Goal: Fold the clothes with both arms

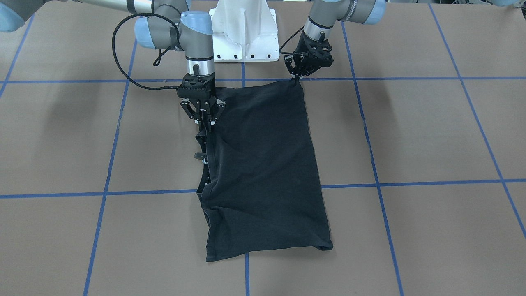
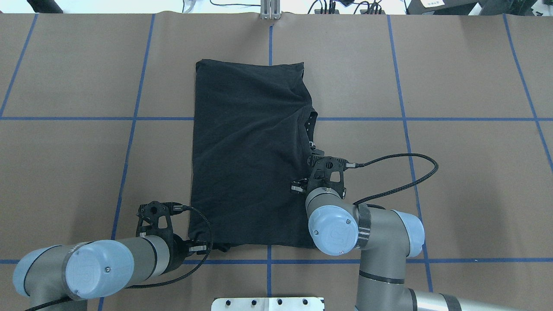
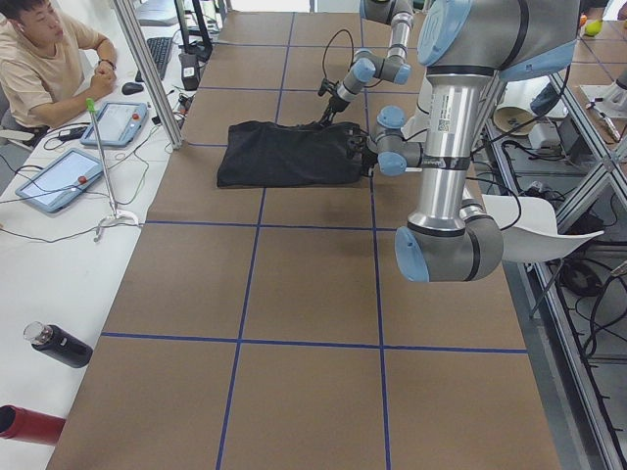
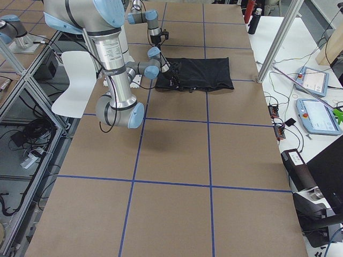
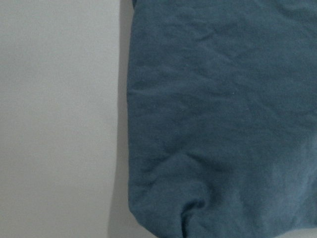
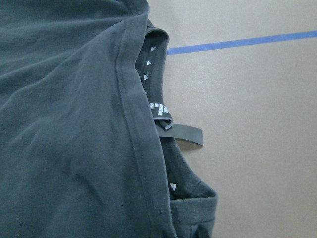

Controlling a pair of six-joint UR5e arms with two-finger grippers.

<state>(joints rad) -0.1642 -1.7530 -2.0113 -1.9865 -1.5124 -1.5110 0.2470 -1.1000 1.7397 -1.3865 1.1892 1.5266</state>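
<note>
Fingers closed, the left gripper [image 1: 296, 77] pinches a corner of the black T-shirt [image 1: 263, 164], the right gripper [image 1: 205, 123] its collar-side edge; the neck label [image 6: 159, 109] print is unreadable.

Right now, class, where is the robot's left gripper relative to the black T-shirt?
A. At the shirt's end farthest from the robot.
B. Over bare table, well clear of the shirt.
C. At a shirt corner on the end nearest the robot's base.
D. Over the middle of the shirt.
C: in the front-facing view the left gripper meets a corner of the black T-shirt at the end nearest the white pedestal.
</note>
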